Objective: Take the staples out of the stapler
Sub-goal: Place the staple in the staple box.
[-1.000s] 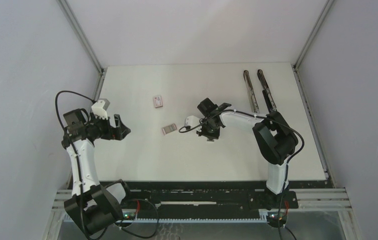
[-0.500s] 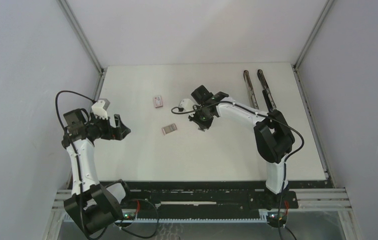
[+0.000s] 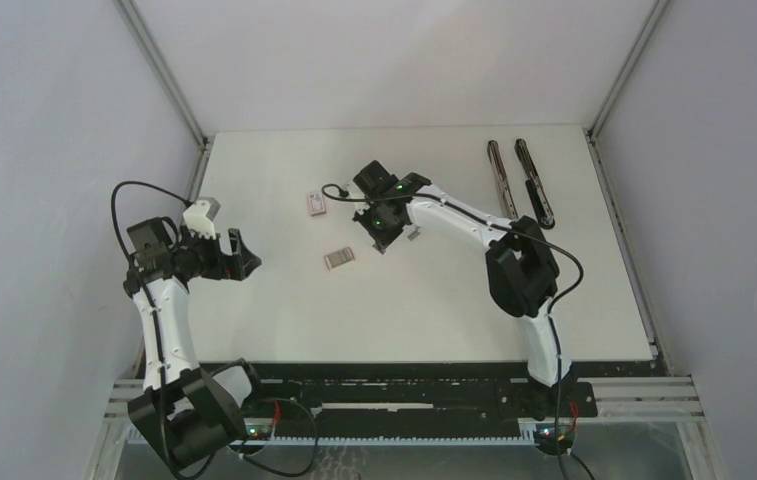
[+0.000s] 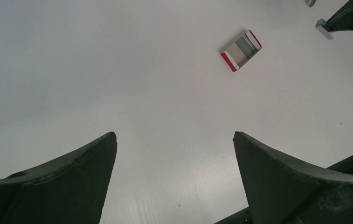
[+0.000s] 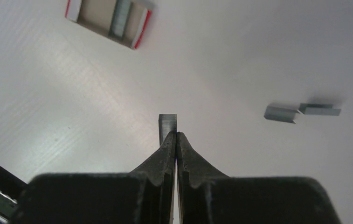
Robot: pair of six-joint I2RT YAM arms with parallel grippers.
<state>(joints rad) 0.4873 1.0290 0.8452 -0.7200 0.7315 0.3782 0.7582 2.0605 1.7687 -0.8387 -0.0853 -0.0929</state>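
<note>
My right gripper [image 5: 175, 134] is shut, and a short silvery strip of staples [image 5: 167, 122] sticks out from its tips, well above the table. In the top view it [image 3: 378, 238] hovers right of an open white-and-red box tray [image 3: 339, 258]. That tray [image 5: 109, 18] lies ahead of it and holds a grey strip. Two loose staple strips [image 5: 281, 113] lie on the table to its right. The stapler [image 3: 519, 178] lies opened out in two long dark bars at the back right. My left gripper [image 4: 174, 135] is open and empty at the far left [image 3: 244, 254].
A second small white-and-red box piece [image 3: 317, 203] lies behind the tray. The tray also shows in the left wrist view [image 4: 241, 50], far ahead of the open fingers. Metal frame posts and grey walls border the white table [image 3: 284, 320].
My right gripper has swung left and toward the back, from mid-table to beside the box tray, staying shut. The left arm has not moved.
</note>
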